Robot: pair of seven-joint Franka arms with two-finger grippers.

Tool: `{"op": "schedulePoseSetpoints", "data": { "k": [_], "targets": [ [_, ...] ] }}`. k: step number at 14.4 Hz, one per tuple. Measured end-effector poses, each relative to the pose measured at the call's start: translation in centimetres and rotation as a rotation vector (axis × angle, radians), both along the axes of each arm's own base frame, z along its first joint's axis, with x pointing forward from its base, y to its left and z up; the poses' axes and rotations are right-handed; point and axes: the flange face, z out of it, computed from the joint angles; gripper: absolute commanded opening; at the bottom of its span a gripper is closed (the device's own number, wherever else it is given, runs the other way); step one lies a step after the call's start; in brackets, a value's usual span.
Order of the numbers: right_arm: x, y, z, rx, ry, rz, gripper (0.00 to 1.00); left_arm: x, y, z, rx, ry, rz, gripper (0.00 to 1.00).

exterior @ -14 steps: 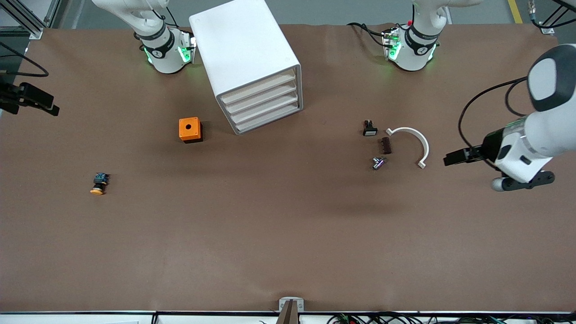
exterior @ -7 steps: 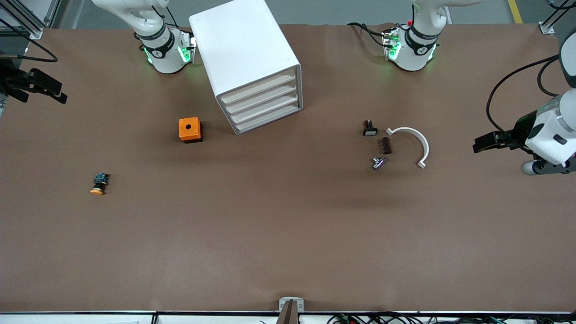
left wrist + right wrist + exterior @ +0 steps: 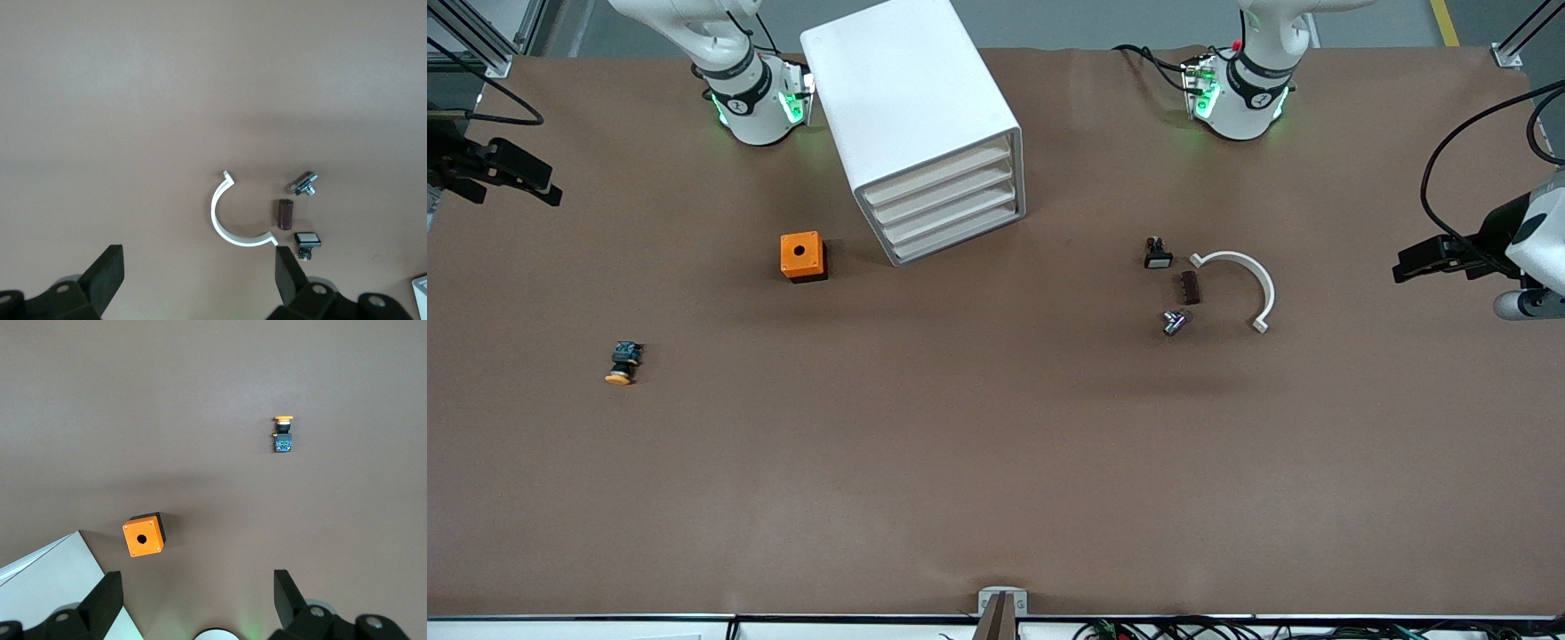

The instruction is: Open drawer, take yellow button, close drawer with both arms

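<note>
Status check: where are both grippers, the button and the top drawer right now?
Left gripper open, over its table end; right gripper open, over its end. Both empty. Button lies on the table, out of the shut drawer. Nothing blocking.

The left arm (image 3: 1534, 244) is cut off at the front view's edge, the right gripper (image 3: 511, 173) partly too. Both wrist views clip their own fingers. The drawer's (image 3: 938, 169) contents are hidden

robot lab: arms (image 3: 729, 53), aluminium framing (image 3: 480, 40)
</note>
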Motion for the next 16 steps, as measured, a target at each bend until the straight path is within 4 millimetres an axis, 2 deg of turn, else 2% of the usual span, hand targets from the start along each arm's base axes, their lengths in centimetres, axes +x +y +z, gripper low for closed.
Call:
{"op": "schedulePoseSetpoints", "data": {
  "k": [3,8,13,16],
  "targets": [
    [0.0,-0.5,0.0,0.000,-0.005,-0.009,1.00,-0.1,-1.6,1.4,0.001,-0.029,-0.018,1.00],
    [0.1,-2.3,0.2,0.001,-0.027,0.008,1.00,-0.5,-1.6,3.7,0.001,-0.067,-0.018,1.00],
    [0.2,-0.5,0.3,-0.002,-0.032,0.044,1.00,-2.1,-1.6,6.0,0.002,-0.081,-0.020,1.00],
    [0.2,-0.4,0.4,-0.003,-0.032,0.045,1.00,-2.4,-1.8,5.8,0.002,-0.049,-0.023,1.00]
  ]
}}
